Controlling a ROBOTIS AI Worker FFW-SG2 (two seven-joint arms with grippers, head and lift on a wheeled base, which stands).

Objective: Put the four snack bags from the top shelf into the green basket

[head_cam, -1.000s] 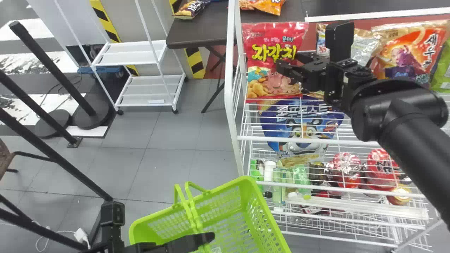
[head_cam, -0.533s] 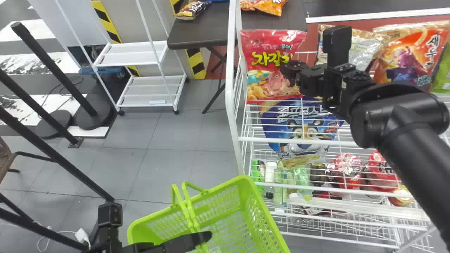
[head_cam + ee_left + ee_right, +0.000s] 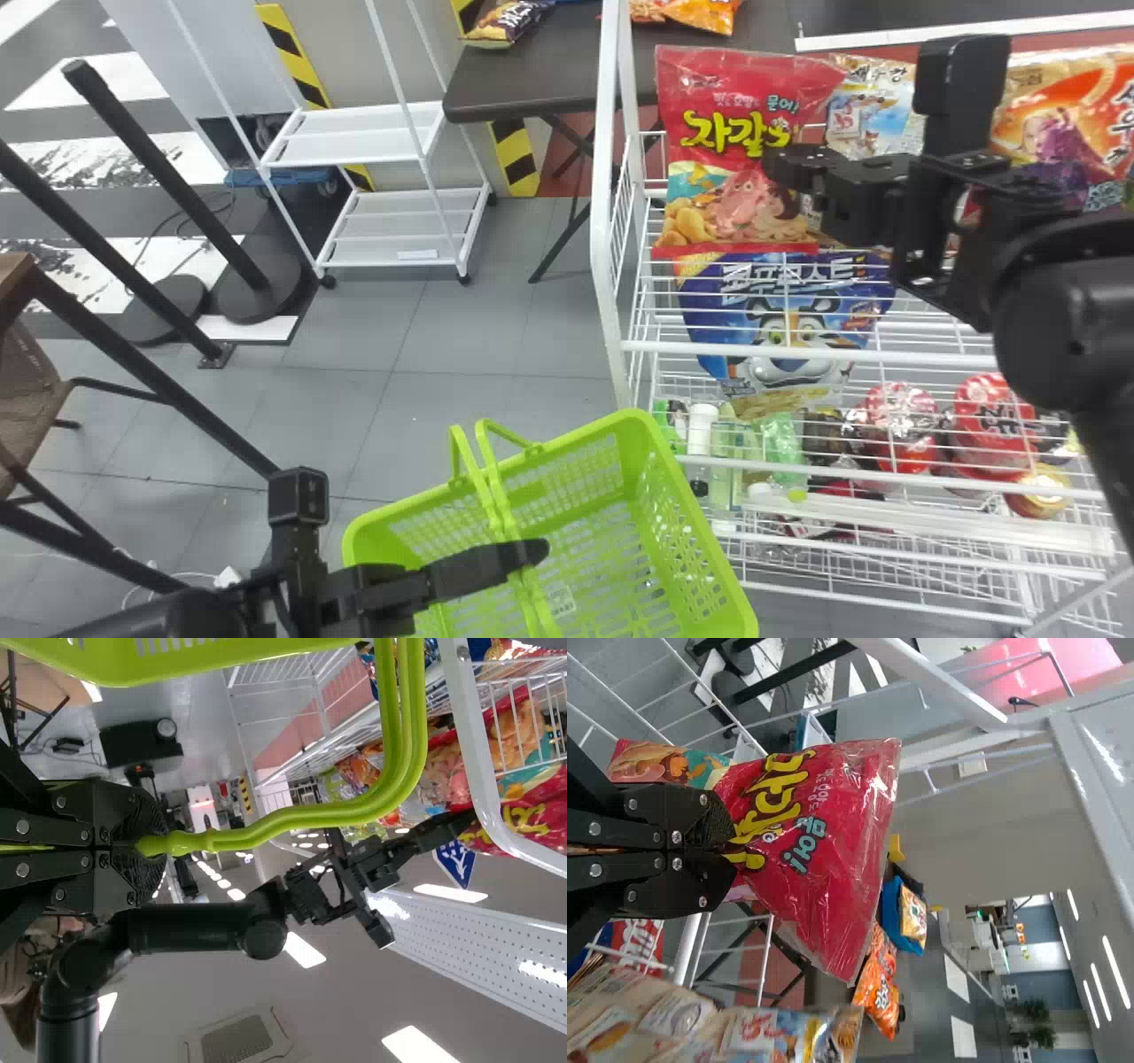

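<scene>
Clamps the handles [image 3: 412,726] of the green basket [image 3: 645,425], near left, in the left gripper [image 3: 152,845]. Grasps the red snack bag [image 3: 731,182] at the top shelf's left end, far right, in the closed right gripper [image 3: 731,850]: apparently the pick-up step. Next requires lifting clear of the rack, then carrying left and near, over the basket.

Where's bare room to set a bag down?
Free: inside the green basket, right of its handles; the floor between basket and white cart. Crowded: the bag row on the top shelf, around the right claw and red bag.
</scene>
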